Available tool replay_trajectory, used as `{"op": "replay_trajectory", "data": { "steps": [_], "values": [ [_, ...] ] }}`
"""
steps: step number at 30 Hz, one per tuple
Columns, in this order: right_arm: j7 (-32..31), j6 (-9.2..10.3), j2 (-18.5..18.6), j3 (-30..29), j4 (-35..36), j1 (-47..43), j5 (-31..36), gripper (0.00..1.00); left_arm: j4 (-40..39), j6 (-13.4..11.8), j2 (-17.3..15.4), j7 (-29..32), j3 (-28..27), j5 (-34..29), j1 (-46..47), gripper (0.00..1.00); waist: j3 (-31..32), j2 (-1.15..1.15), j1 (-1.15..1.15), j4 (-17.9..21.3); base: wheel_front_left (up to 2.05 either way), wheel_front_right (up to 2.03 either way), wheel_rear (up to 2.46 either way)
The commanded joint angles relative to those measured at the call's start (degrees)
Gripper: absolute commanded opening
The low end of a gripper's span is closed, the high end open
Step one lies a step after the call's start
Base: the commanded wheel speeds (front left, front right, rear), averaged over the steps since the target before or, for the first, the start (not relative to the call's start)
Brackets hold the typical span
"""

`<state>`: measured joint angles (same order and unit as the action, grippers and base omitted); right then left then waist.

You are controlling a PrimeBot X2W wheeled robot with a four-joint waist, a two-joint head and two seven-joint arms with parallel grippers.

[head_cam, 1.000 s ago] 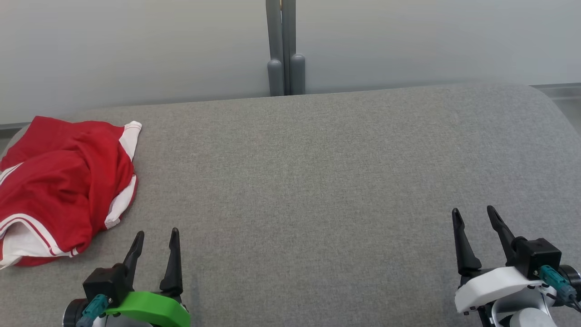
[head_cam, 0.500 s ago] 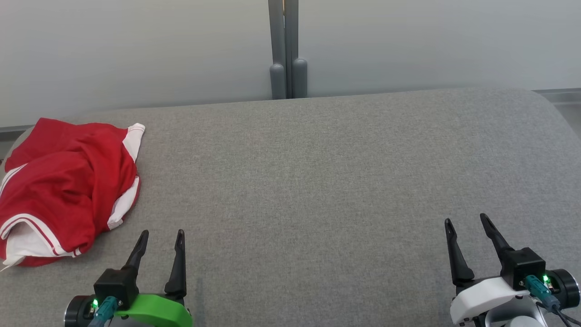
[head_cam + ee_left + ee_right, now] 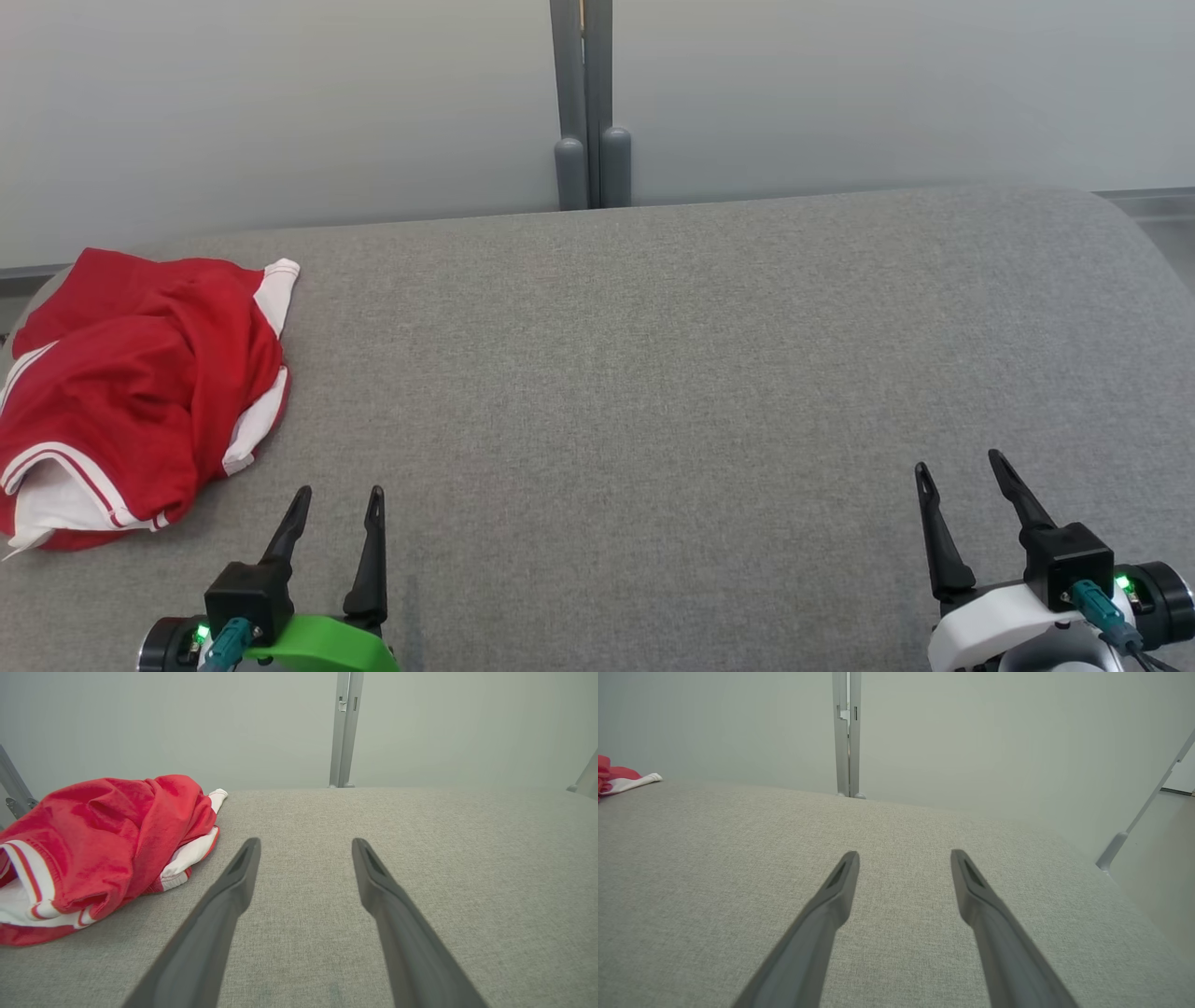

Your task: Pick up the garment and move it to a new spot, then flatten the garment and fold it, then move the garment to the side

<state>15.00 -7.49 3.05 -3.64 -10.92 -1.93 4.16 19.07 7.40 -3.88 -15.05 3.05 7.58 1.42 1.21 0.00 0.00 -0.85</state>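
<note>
- Far left of the head view, mid-height: the garment [image 3: 140,392], red with white trim, lies in a crumpled heap on the grey padded surface [image 3: 653,373], close to its left edge. The layers are bunched, and a white-banded hem is turned out at the heap's lower left.
- Progress (judged): nothing is done yet. The garment is not lifted, not flattened and not folded. The pick-up, the move to a new spot, the flattening, the folding and the move to the side are all left.
- Lower left: the left gripper [image 3: 339,492] has its fingers spread with nothing between them, pointing up the frame. The garment lies up and to the left of its tips, near but not touching, with a strip of bare surface between. In the left wrist view the heap sits left of the left finger, its white trim just beside that fingertip yet clear of it.
- Centre: open surface, probably enough room for spreading the garment out.
- Lower right: the right gripper [image 3: 959,462] also has its fingers spread and holds nothing. The garment is well apart from it, across the width of the surface. The right wrist view has a red-and-white sliver at its far left edge.
- Judgement: the left gripper is the better placed for the first grasp.
</note>
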Motion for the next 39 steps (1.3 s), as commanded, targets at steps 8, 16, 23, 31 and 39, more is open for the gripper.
{"op": "replay_trajectory", "data": {
  "steps": [8, 16, 23, 31, 39],
  "values": [
    [0.28, 0.01, 0.05, -0.69, -0.25, 0.05, 0.07, 1.0, 0.17, 0.15, -0.14, -0.19, 0.11, 0.65, 0.76, 1.0, -0.21, 0.0, 0.0, -1.02, 0.0, 0.0, 0.0],
    [0.28, 0.0, 0.48, 0.16, 0.0, 0.2, 0.4, 1.0, 0.22, 0.15, -0.47, -0.19, 0.12, 0.3, 1.09, 1.0, 0.14, 0.0, 0.0, -4.25, 0.0, 0.0, 0.0],
    [0.27, 0.01, 0.52, 1.65, -0.22, 0.51, -0.09, 1.0, 0.42, 0.14, -0.66, -0.18, 0.03, 0.02, 1.03, 1.0, 0.79, 0.0, 0.0, -12.19, 0.0, 0.0, 0.0],
    [0.25, 0.01, 0.32, 5.17, -1.16, 0.92, -0.61, 1.0, 0.1, 0.0, -1.54, -0.19, -2.73, -0.4, -0.93, 1.0, 2.03, 0.0, 0.0, -21.97, 0.0, 0.0, 0.0],
    [0.25, 0.01, 0.44, 5.85, -1.59, 1.48, -0.51, 1.0, -0.99, 0.03, -1.22, -0.19, -4.26, -0.38, -1.56, 1.0, 2.44, 0.0, 0.0, -25.42, 0.0, 0.0, 0.0]
  ]
}}
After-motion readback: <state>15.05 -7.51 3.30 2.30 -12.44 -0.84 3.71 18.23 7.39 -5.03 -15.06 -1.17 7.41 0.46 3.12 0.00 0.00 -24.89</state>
